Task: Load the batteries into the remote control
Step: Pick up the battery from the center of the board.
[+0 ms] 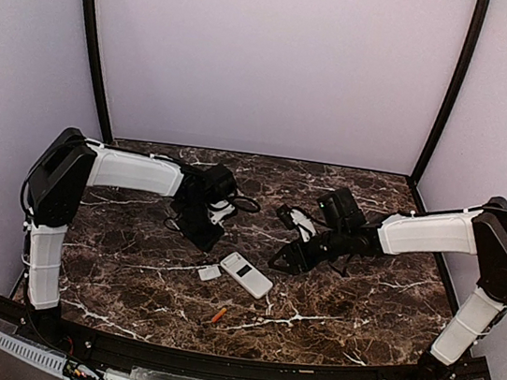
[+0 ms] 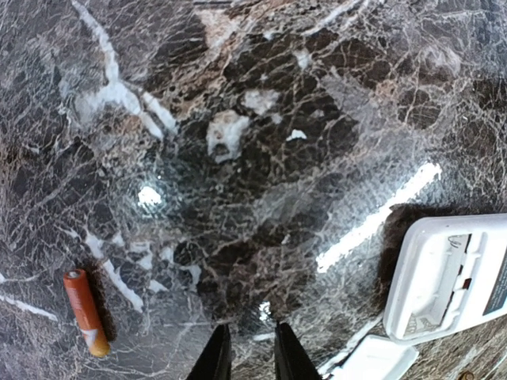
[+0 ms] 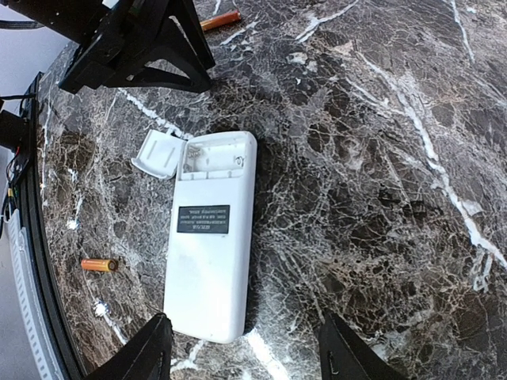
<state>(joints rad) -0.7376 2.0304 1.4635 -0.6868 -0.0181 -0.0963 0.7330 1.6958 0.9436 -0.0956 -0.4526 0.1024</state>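
Observation:
The white remote control (image 1: pixel 246 274) lies back-up on the marble, with a dark label and its battery bay uncovered (image 3: pixel 210 253) (image 2: pixel 451 277). One orange battery (image 1: pixel 218 315) (image 3: pixel 99 265) lies toward the table's near edge. Another battery (image 3: pixel 220 20) lies just beyond the left gripper, and the left wrist view has a battery (image 2: pixel 85 311) left of its fingers. My left gripper (image 1: pixel 202 232) (image 2: pixel 245 352) hovers beside the remote, its jaws a narrow gap apart and empty. My right gripper (image 1: pixel 283 259) (image 3: pixel 244 328) is partly open above the remote's closed end, holding nothing.
The loose white cover plate (image 1: pixel 210 273) (image 3: pixel 158 154) (image 2: pixel 376 360) lies against the remote's open end. The dark marble table (image 1: pixel 361 300) is walled by lilac panels at the back and sides. A black rail (image 1: pixel 210 365) runs along the near edge.

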